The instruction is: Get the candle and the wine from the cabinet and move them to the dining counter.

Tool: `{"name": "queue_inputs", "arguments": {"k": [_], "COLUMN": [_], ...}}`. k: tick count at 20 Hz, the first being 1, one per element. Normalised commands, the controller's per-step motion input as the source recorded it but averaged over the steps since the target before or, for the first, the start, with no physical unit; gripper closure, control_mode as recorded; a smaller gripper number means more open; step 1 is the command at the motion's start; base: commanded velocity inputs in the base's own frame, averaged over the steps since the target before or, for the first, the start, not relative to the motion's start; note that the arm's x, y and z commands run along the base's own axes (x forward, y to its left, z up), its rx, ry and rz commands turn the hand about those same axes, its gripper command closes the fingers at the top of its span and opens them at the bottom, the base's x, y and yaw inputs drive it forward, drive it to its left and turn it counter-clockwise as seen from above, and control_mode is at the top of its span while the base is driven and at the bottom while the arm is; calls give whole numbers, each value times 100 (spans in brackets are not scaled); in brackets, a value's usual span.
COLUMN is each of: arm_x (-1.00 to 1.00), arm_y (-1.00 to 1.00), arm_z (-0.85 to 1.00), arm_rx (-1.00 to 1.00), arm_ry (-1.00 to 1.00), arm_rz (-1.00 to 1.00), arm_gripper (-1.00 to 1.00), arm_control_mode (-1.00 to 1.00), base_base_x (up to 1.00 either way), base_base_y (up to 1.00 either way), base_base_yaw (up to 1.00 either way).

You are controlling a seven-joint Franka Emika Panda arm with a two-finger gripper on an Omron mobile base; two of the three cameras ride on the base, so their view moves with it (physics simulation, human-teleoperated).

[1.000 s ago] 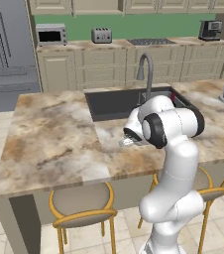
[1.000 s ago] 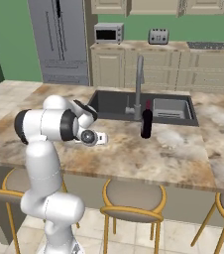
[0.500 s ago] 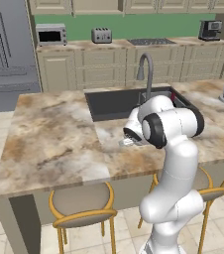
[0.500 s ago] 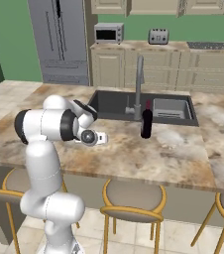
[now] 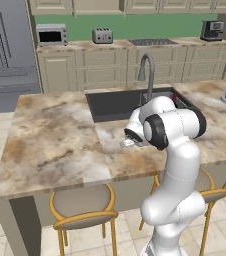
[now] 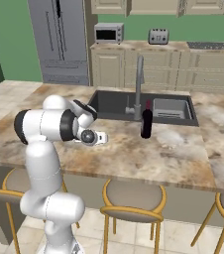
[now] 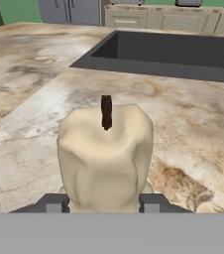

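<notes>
My tool [image 7: 104,206] has its two fingers set either side of the candle [image 7: 105,154], one dark tip [image 7: 52,203] at the wax's left and the other at its right, both right against the base, so I read it as gripping the candle. The candle is a cream lump of wax with a dark brown wick standing up from its top. In the hand view it sits right in front of the lens, with the marbled desk [image 7: 193,124] behind and below it; I cannot tell whether its base touches the top or hangs just above it.

From the left base view the tool [image 5: 130,141] is low over the desk [image 5: 55,145], just in front of the dark sink [image 5: 116,104] and near the front-left corner of the basin. The candle itself is too small there for me to make out. From the right base view the tool [image 6: 98,138] points out over the desk [image 6: 148,158] toward the left part of the sink.

The wine [image 6: 146,120] stands upright on the desk at the front rim of the sink [image 6: 115,105], just right of the curved tap [image 6: 139,84]. It is well apart from the tool. Gold-framed stools [image 6: 134,202] line the near side of the desk.
</notes>
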Motion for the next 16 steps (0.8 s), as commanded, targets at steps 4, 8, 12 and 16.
{"name": "queue_inputs", "arguments": {"k": [4,8,12,16], "arm_x": [0,0,0,0], "arm_y": [0,0,0,0], "arm_z": [0,0,0,0], "arm_rx": [0,0,0,0], "arm_ry": [0,0,0,0], "arm_rz": [0,0,0,0], "arm_gripper": [100,100,-100,-100], "arm_control_mode": [-100,-100,-100,-100], "base_base_x": [0,0,0,0], "base_base_y": [0,0,0,0], "base_base_yaw": [0,0,0,0]}}
